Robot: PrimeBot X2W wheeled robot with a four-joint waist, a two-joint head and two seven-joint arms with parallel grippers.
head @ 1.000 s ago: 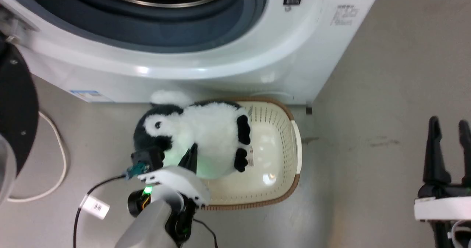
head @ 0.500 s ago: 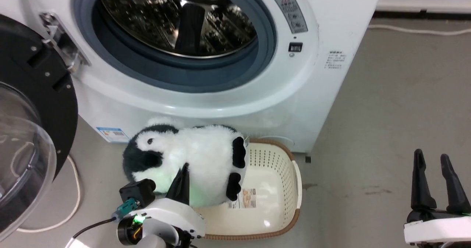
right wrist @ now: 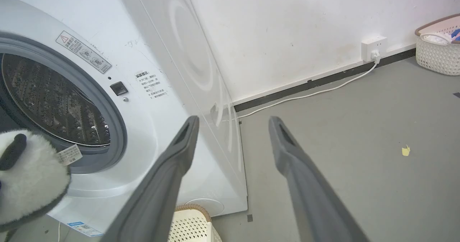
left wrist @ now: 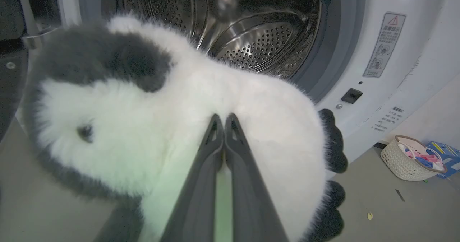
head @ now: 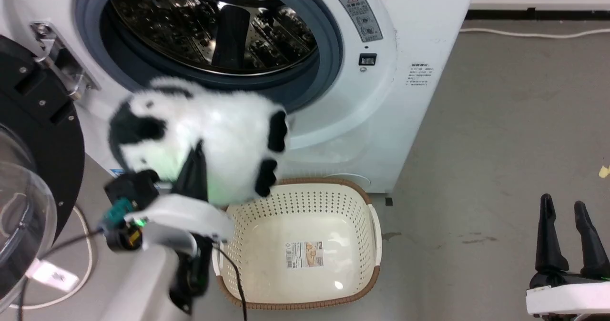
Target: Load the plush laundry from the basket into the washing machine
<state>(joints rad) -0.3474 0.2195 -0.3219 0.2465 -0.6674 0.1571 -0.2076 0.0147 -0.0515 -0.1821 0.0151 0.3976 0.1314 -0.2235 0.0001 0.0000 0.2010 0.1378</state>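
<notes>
Left gripper (left wrist: 223, 118), jaws pinched shut on belly fur, holds the plush toy (head: 224, 125) above the basket (head: 305, 202) before the washing machine (head: 381, 97) opening; judged soft, light, liable to sag, so a deep pinch suits; right gripper (head: 563, 203) jaws open

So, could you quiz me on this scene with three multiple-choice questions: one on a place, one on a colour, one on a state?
1. Where is the toy relative to the basket?
A. Lying inside it
B. Held up above it, before the washer's opening
C. Tucked under it

2. What colour is the basket's rim?
A. Blue
B. Brown
C. Red

3. What state is the right tool in?
A. Open, holding nothing
B. Shut on the toy
C. Shut on a cable

Answers: 1 B: the left tool pinches it before the drum. 2 B: a brown band edges the cream walls. 3 A: its fingers stand apart, nothing between.
</notes>
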